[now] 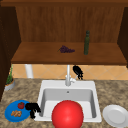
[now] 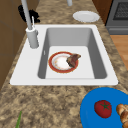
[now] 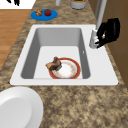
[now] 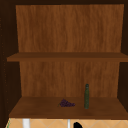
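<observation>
Speckled stone counter surrounds a white sink (image 1: 98,100), where the right hand (image 1: 78,71), fingers curled but clasping nothing, hangs just beside the faucet handle (image 1: 72,80), a small stiff, slick metal lever probably best pushed sideways at its tip, while the left hand (image 1: 32,108) idles by the blue plate (image 1: 10,112).

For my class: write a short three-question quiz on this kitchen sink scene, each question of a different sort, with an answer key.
1. True or false: the right hand is beside the faucet.
2. What lies nearest the left hand? A) blue plate B) white plate C) green bottle
3. Fill in: on the cabinet shelf, left of the bottle, lie purple ____.

Key: 1 true; 2 A; 3 grapes.
</observation>
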Available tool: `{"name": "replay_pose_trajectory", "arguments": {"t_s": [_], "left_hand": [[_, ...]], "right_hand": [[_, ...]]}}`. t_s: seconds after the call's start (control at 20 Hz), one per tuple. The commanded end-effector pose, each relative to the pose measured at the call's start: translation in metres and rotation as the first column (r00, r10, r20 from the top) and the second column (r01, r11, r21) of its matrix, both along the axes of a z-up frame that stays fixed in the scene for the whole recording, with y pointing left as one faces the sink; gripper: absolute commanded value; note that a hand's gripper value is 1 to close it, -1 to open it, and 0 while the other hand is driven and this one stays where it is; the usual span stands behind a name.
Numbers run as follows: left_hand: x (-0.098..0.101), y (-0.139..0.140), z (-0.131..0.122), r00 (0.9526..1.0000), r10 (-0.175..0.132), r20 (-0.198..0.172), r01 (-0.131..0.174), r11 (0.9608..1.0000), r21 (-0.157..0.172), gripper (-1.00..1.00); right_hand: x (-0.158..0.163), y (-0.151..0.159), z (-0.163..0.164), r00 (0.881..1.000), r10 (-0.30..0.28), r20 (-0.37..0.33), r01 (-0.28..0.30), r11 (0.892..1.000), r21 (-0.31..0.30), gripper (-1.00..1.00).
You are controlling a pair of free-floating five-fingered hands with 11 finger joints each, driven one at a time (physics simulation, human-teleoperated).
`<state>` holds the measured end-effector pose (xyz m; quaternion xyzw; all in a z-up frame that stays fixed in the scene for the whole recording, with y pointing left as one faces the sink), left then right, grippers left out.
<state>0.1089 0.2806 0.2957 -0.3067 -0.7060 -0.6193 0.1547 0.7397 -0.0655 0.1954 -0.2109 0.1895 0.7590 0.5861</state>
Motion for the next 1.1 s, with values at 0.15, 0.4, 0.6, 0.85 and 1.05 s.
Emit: {"name": "replay_pose_trajectory", "arguments": {"t_s": [0.15,0.4,0.6,0.85,1.05], "left_hand": [[0.0,0.0,0.0,1.0,0.0,0.0,0.0,1.0,0.0,0.0],[0.0,0.0,0.0,1.0,0.0,0.0,0.0,1.0,0.0,0.0],[0.0,0.0,0.0,1.0,0.0,0.0,0.0,1.0,0.0,0.0],[0.0,0.0,0.0,1.0,0.0,0.0,0.0,1.0,0.0,0.0],[0.0,0.0,0.0,1.0,0.0,0.0,0.0,1.0,0.0,0.0]], "right_hand": [[0.002,0.047,0.013,0.995,0.025,0.1,-0.006,0.983,-0.186,1.0],[-0.011,0.065,-0.015,0.983,0.182,0.028,-0.146,0.863,-0.483,1.0],[-0.04,0.07,-0.033,0.963,0.264,-0.052,-0.251,0.812,-0.526,1.0],[-0.026,0.067,-0.041,0.959,0.266,-0.1,-0.274,0.773,-0.572,1.0],[-0.021,0.068,-0.033,0.942,0.336,0.001,-0.281,0.793,-0.541,1.0]]}}
